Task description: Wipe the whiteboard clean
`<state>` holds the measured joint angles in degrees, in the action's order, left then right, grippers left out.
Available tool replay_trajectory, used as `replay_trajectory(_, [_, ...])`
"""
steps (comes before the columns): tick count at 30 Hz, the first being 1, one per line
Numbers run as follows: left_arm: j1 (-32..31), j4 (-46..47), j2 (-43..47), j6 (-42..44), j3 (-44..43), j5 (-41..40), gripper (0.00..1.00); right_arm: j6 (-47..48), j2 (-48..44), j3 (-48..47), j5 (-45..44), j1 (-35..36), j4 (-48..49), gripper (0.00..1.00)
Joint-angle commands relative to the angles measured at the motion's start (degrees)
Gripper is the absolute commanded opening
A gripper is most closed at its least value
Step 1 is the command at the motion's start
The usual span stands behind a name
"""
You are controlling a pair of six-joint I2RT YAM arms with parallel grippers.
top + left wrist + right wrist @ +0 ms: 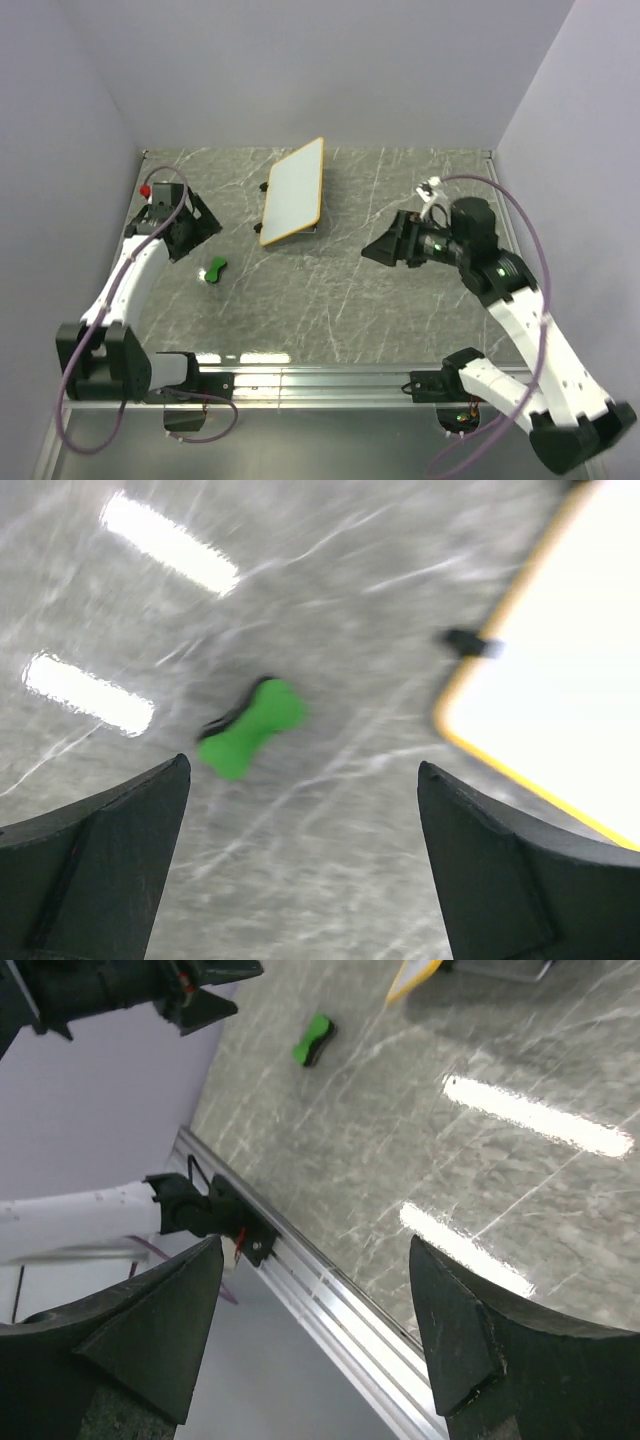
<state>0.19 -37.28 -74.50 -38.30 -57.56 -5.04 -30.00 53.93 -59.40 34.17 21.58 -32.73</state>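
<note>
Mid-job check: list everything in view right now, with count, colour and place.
whiteboard: one, white with orange-tan frame, far middle of the table, no marks visible
eraser: one, green, on the table left of the whiteboard
table: one, grey marbled
rail: one, silver, along the near edge
left pincer: one, black, open and empty, near the eraser but apart from it
right pincer: one, black, open and empty, right of the whiteboard
</note>
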Motion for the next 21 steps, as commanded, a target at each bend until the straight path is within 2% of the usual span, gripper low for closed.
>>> replay_trajectory(1, [-2.64,-1.39,8.57,-2.47,-4.14,-4.36,0.99,-4.43,-9.18,2.44,-6.91,-0.23,1.97,0.82])
replay_trajectory(4, [-6.15,-0.26,16.56,-3.62,-5.19,-7.17,0.99,-7.08,-15.07,4.29,-9.46,-0.23,2.32,0.87])
replay_trajectory(5, [-8.34,1.14,20.84,-4.14,-5.72,-9.09,0.99,-7.79,-16.48,4.38,-10.87,-0.23,0.49,0.99])
replay_trajectory(8, [-9.76,2.73,26.40,-5.02,-7.38,-10.26,0.99,-11.04,-23.06,5.96,-15.27,-0.31,-0.66,1.00])
replay_trajectory(11, [-9.77,0.99,27.22,-4.67,-10.11,-9.90,0.99,-11.57,-27.28,7.27,-17.21,-0.31,-2.06,1.00])
replay_trajectory(15, [-9.85,-4.02,27.04,-5.38,-14.33,-10.52,0.99,-11.49,-31.33,7.27,-18.18,-0.31,-4.36,1.00])
replay_trajectory(21, [-9.85,-5.70,29.50,-4.68,-14.07,-13.41,0.99,-9.13,-33.89,5.44,-20.28,-0.23,-7.87,1.00])
